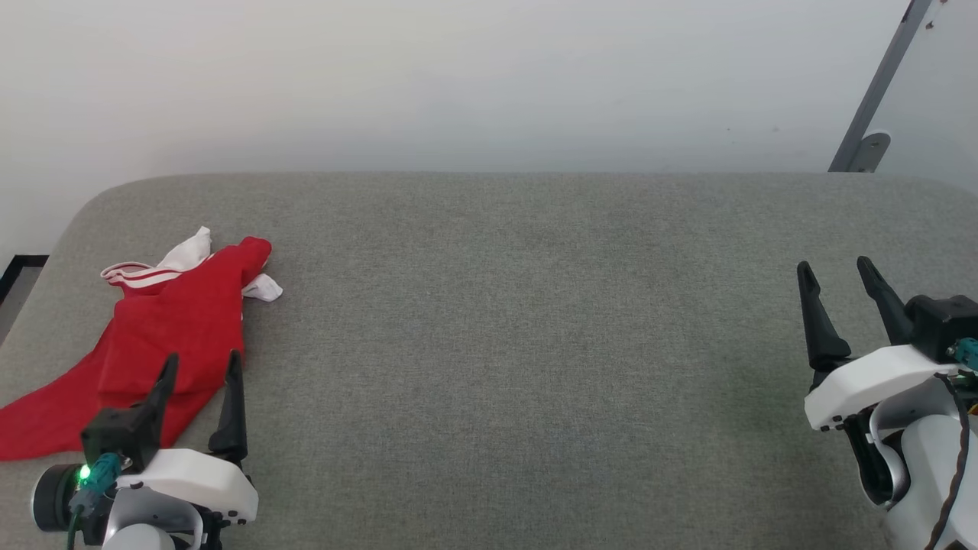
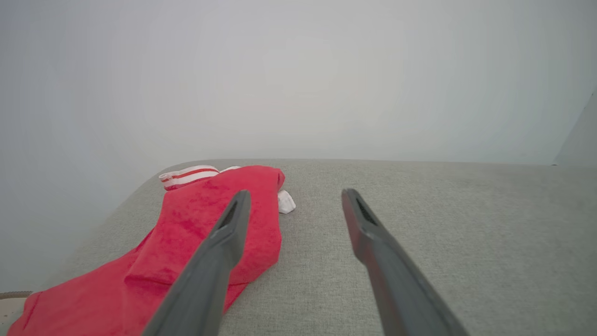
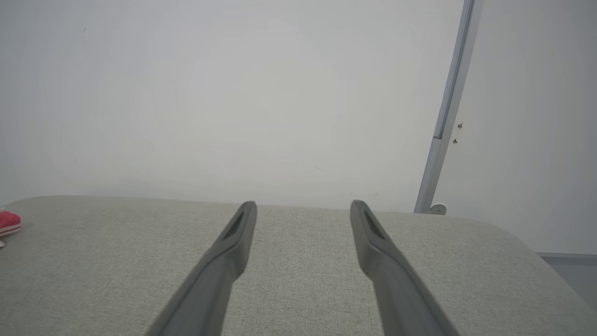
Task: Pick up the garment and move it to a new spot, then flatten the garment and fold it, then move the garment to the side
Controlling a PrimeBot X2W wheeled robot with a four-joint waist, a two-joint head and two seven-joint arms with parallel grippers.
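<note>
Head view: I see red shorts (image 1: pixel 176 328) crumpled on the table's (image 1: pixel 535 344) left side; my left gripper (image 1: pixel 203 356) and right gripper (image 1: pixel 833 263) have fingers spread, empty.

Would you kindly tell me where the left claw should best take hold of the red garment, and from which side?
Probably the folded ridge across the middle of the garment, just ahead of the open left claw. Come down from above: the cloth lies slack on the grey padded surface, and the doubled layers there give something to pinch.
</note>
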